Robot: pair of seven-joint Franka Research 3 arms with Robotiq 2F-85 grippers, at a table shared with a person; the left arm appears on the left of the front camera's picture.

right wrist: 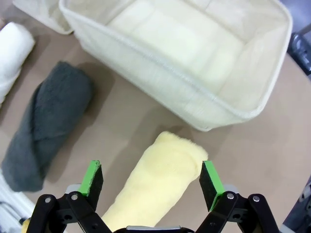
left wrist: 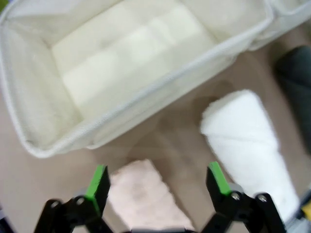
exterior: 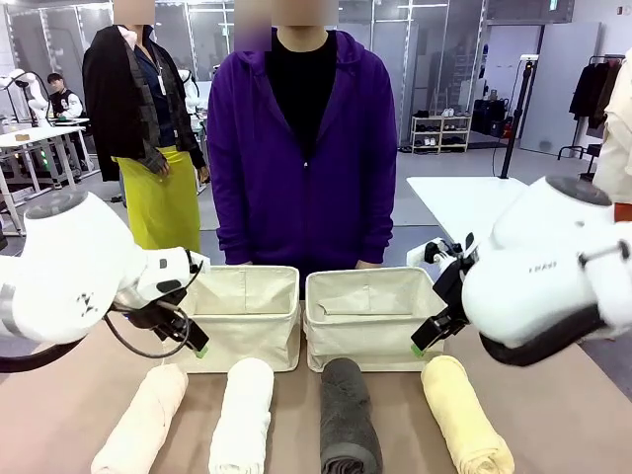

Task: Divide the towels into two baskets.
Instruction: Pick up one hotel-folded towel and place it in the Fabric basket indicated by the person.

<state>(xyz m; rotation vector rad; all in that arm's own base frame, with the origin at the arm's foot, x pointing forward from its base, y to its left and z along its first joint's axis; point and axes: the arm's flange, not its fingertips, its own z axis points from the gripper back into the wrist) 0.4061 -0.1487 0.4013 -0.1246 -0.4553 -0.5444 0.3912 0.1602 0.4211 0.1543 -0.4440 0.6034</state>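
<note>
Now the left basket [exterior: 247, 331] and right basket [exterior: 370, 336] sit side by side, four rolled towels [exterior: 348, 420] lined up nearer. Left claw [left wrist: 158, 180] hangs spread over the peach towel [left wrist: 143, 196], right claw [right wrist: 150, 176] spread over the yellow towel [right wrist: 163, 165].

Bright, even indoor light from overhead. Shadows are soft and short and sit close under things on the table [exterior: 573, 415]. The front view is sharp at centre.

The left wrist view is blurred throughout: the left basket [left wrist: 146, 92] rim and the white towel [left wrist: 248, 141] are smeared.

The right wrist view is crisper, and the pile on the grey towel [right wrist: 48, 121] and the yellow towel [right wrist: 160, 174] is readable. A faint shadow lies at 2 o'clock of the grey towel. The right basket [right wrist: 160, 65] rim bows toward the 12 and 3 o'clock edges from wide-angle stretch.
</note>
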